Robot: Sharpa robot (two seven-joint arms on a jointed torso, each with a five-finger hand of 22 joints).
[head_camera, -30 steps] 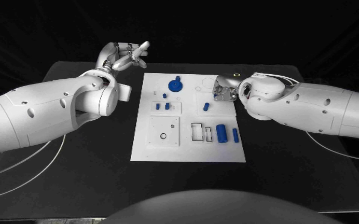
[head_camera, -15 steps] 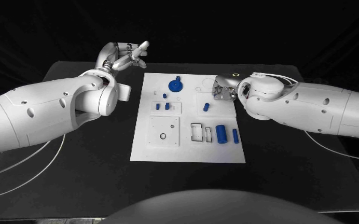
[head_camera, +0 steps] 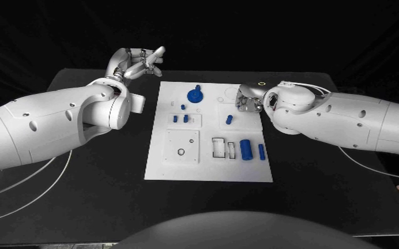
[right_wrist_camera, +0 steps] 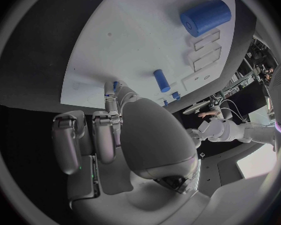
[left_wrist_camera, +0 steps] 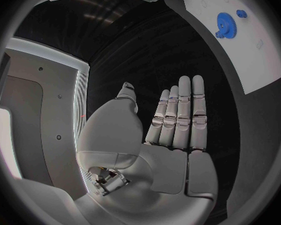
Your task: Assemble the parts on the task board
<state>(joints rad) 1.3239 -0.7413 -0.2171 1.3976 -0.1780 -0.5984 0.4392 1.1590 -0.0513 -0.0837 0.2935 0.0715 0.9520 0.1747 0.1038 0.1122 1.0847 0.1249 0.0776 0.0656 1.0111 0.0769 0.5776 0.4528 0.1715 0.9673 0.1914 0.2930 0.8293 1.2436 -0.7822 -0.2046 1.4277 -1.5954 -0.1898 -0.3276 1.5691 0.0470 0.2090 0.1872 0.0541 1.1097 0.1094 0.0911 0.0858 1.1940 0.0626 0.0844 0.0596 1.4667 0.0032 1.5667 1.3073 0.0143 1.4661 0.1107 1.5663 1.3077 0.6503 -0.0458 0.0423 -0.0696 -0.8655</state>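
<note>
The white task board (head_camera: pixel 208 168) lies in the middle of the table. On it I see a blue gear (head_camera: pixel 195 94), several small blue pegs such as one at mid-board (head_camera: pixel 229 119), and a thick blue cylinder (head_camera: pixel 245 147) beside a long peg (head_camera: pixel 262 151). My right hand (head_camera: pixel 248 98) hovers over the board's far right part with its fingers curled in. In the right wrist view a speck of blue (right_wrist_camera: pixel 113 85) shows at its fingertips (right_wrist_camera: pixel 109 96); whether it is pinched I cannot tell. My left hand (head_camera: pixel 138 61) is raised beyond the board's far left corner, fingers straight (left_wrist_camera: pixel 178 115), holding nothing.
The board has a square inset with round holes (head_camera: pixel 182 145) at the near left and rectangular slots (head_camera: pixel 223 147) beside the cylinder. Bare black table (head_camera: pixel 91 185) lies on both sides of the board. My bulky forearms flank it.
My right hand has stayed where it was over the board. The left hand and the parts on the board have stayed put.
</note>
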